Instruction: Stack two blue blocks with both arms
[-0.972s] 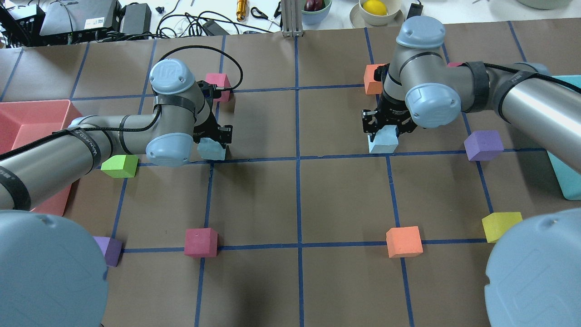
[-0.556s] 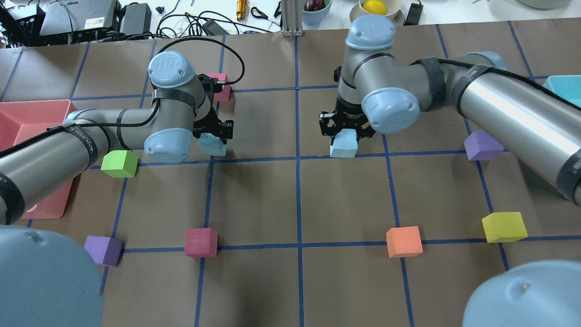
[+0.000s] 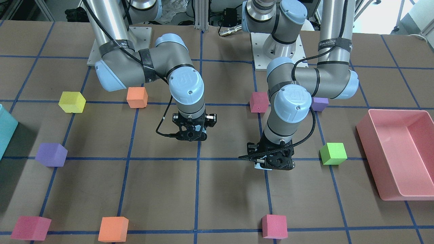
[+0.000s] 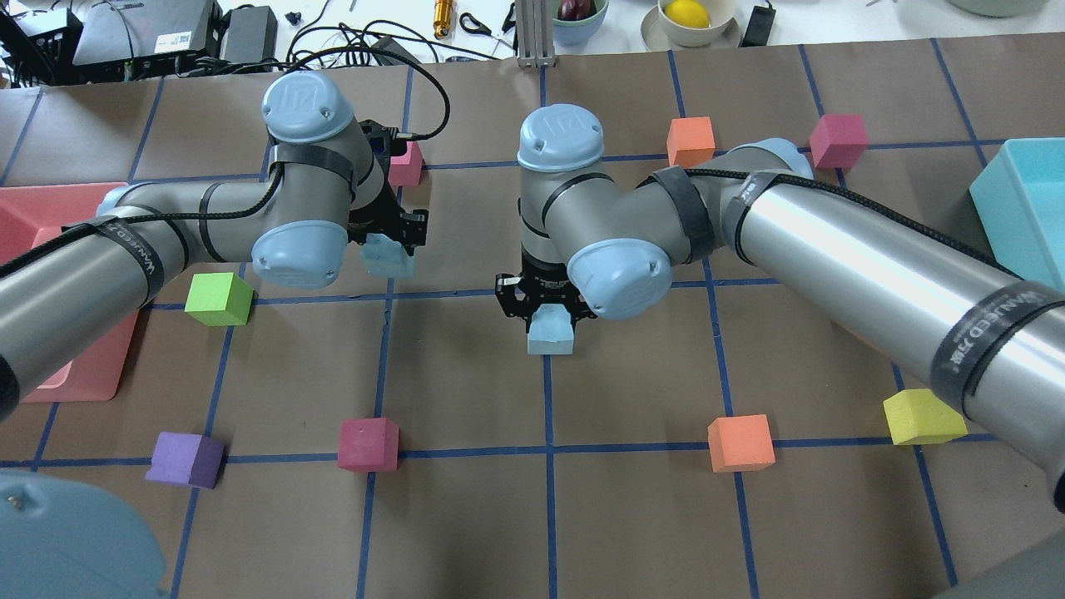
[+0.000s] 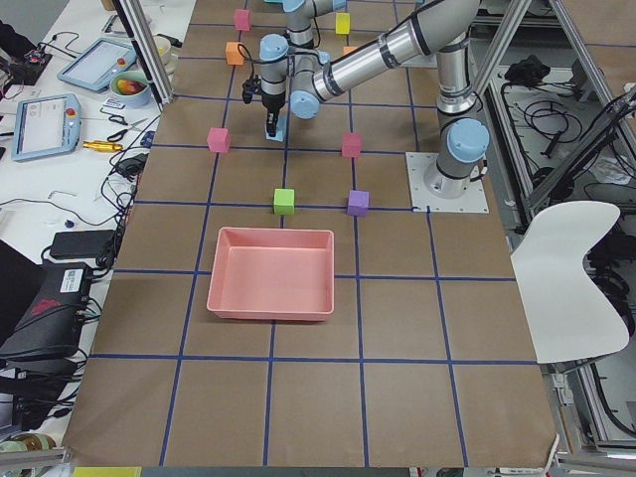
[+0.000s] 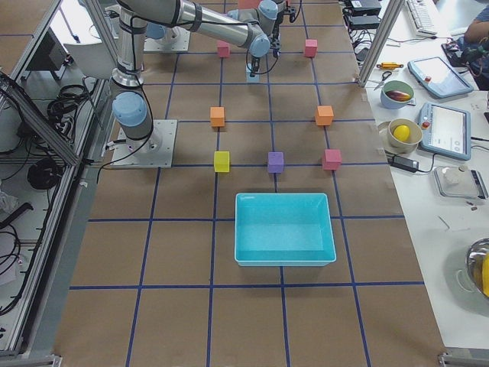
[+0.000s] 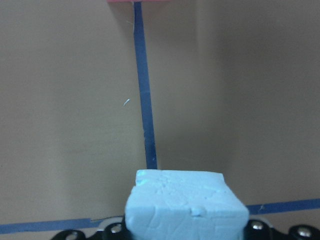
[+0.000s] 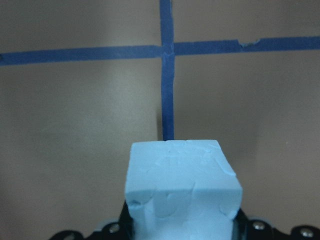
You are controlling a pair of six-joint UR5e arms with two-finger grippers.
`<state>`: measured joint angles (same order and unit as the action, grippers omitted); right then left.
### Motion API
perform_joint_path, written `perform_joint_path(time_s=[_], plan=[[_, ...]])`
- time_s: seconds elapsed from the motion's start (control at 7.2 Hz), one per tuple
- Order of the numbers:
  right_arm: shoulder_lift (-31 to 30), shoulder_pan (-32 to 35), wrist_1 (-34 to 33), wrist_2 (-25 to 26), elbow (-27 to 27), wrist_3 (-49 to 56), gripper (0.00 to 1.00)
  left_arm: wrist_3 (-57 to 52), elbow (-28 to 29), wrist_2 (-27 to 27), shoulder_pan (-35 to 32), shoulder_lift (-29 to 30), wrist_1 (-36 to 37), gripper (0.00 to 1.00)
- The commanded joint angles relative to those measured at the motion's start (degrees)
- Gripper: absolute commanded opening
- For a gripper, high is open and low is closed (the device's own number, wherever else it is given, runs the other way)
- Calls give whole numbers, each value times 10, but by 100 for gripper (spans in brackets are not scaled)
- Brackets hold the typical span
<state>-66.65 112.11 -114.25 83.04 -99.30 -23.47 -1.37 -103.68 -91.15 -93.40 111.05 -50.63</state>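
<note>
My left gripper point(image 4: 391, 243) is shut on a pale blue block point(image 4: 386, 263) and holds it just above the table, left of centre. The left wrist view shows this block point(image 7: 185, 205) between the jaws, over a blue tape line. My right gripper point(image 4: 547, 309) is shut on the second pale blue block point(image 4: 551, 337) and holds it over the table's centre line. The right wrist view shows that block point(image 8: 182, 185) just short of a tape crossing. In the front-facing view both grippers, right point(image 3: 191, 133) and left point(image 3: 273, 162), point straight down and the blocks are mostly hidden.
A pink bin point(image 4: 58, 195) stands at the left edge and a teal bin point(image 4: 1011, 204) at the right. Loose cubes lie around: green point(image 4: 218, 298), purple point(image 4: 187, 457), magenta point(image 4: 368, 443), orange point(image 4: 740, 443), yellow point(image 4: 922, 416), orange point(image 4: 691, 141) and magenta point(image 4: 838, 140).
My right arm has swung left and a little nearer with its blue block, from the right half to the centre line. My left gripper has risen a little with its block.
</note>
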Motion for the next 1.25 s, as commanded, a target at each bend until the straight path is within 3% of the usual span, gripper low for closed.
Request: perform_joint_path(time_s=[0.0,0.28,0.42,0.56,0.69,1.11], plan=[[-1,7,-23,-2,-31,1,0,27,-2,0,-20,-26,-33,0],[0,13,-22,-4,-32,-2,0,39,-6,0,-35,-47,-61,0],[0,13,-22,-14,-33,-3,21,50,-6,-1,-38,-55,-73,0],[0,13,-22,-14,-33,-6,72,50,-6,0,-38,-59,-81,0],[0,13,-24,-13,-33,-9,100,51,-6,0,-40,-60,-83,0],[-8,-6,-16,-10,-10,-9,100,51,-5,14,-42,-60,-83,0]])
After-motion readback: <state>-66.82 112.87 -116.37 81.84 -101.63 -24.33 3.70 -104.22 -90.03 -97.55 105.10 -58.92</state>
